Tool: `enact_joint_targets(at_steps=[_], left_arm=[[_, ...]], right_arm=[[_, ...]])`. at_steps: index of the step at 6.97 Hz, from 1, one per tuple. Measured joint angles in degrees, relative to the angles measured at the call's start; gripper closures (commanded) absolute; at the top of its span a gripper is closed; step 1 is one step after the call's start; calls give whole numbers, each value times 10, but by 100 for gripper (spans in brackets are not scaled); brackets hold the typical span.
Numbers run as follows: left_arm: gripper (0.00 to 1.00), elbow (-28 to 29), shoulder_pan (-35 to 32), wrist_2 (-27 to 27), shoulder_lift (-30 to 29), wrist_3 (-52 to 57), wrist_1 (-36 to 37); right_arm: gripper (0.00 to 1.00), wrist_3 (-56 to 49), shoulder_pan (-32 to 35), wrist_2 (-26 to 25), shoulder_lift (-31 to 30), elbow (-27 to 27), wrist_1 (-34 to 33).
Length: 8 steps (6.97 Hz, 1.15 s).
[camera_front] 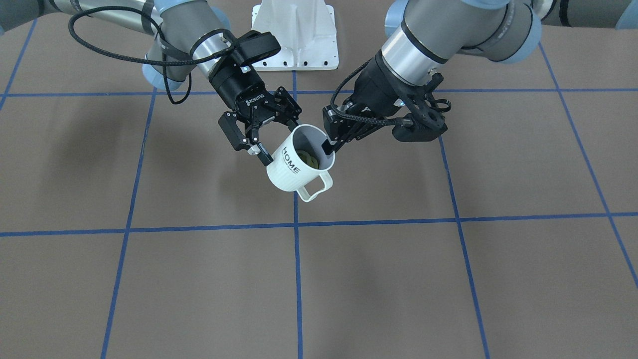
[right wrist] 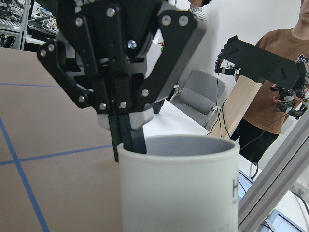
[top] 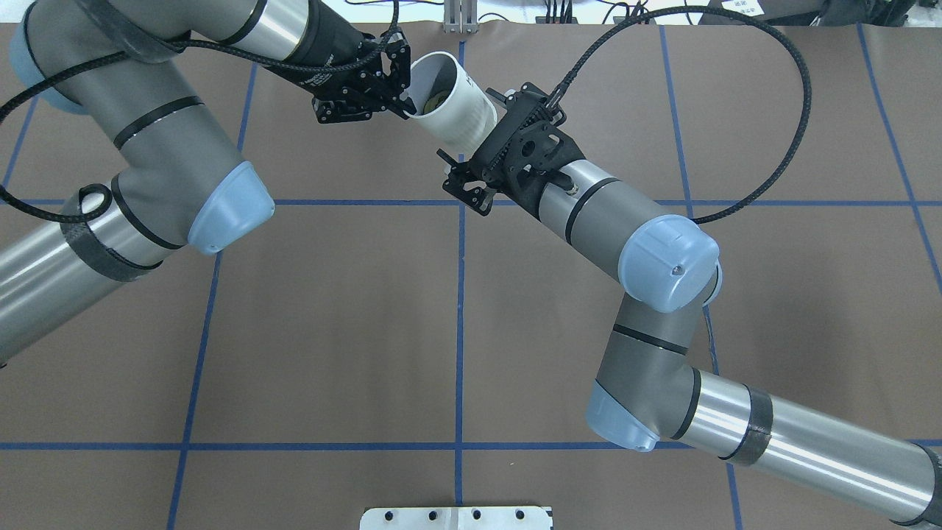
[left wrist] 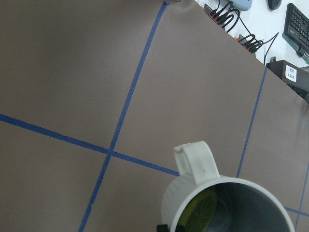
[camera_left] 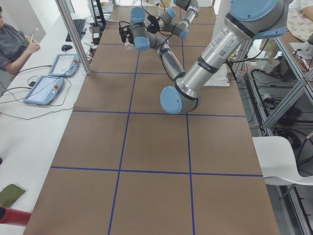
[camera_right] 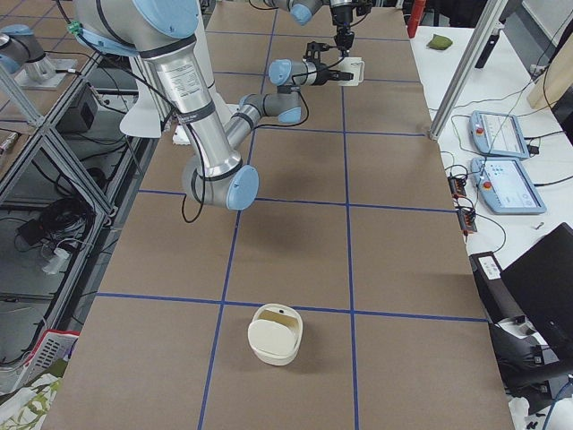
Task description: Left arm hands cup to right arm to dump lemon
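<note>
Pinching the cup (camera_front: 291, 172) by its rim with the left gripper (camera_front: 328, 145), clamped tight, mid-air above the bench (camera_front: 199, 279). Straddling the ribbed wall with the right gripper (camera_front: 280, 135), spread wide, gripping nothing. Close squarely on the wall before loosening the pinch; hold the mouth up to save the lemon (camera_front: 309, 158). Below, brown sheet, blue tape grid; further along, a white tub (camera_right: 276, 333); off to the side, tablets (camera_left: 44, 90), a seated person (camera_left: 14, 41).

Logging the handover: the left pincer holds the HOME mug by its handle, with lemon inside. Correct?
Not by the handle. The left pincer pinches the mug at its rim, one finger inside; the handle hangs free. Lemon is inside. The front-facing view shows it.
</note>
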Motion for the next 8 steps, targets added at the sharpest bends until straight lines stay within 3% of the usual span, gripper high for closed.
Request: enact_joint_targets(at_steps=[8], left_arm=[[100, -7, 17, 0, -2, 1, 0]], right_arm=[[3, -2, 0, -4, 2, 1, 1]])
